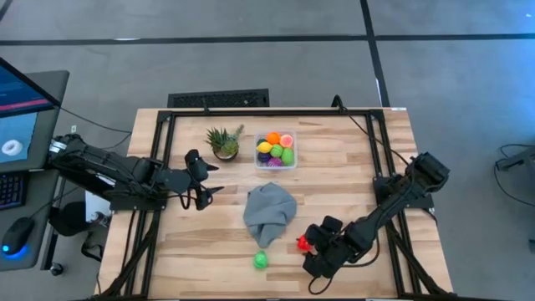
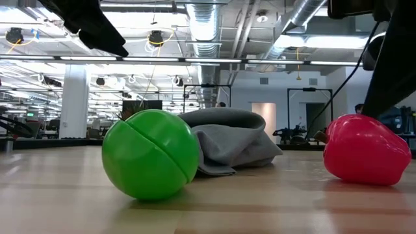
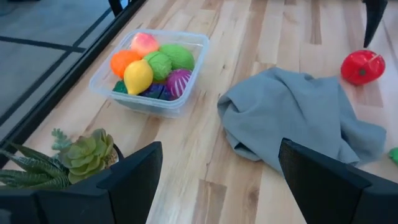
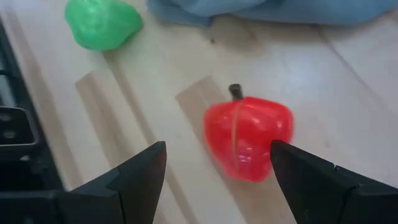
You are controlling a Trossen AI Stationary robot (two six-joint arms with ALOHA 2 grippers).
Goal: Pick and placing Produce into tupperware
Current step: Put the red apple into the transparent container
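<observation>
Pale wooden bench (image 1: 351,159) bearing clear tupperware (image 1: 276,150) of produce, potted plant (image 1: 224,142), crumpled grey cloth (image 1: 269,213), green fruit (image 1: 261,261), red fruit (image 1: 303,243).

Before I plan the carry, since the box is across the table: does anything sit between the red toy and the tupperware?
Yes. The grey cloth lies crumpled between the red toy and the tupperware. The right gripper has its jaws open just above the toy.

Open-plan lab or industrial workspace: exposed silver ducting (image 2: 203,39) overhead, grey concrete floor (image 1: 251,58), computer monitor (image 1: 21,109) at frame's left edge.
</observation>
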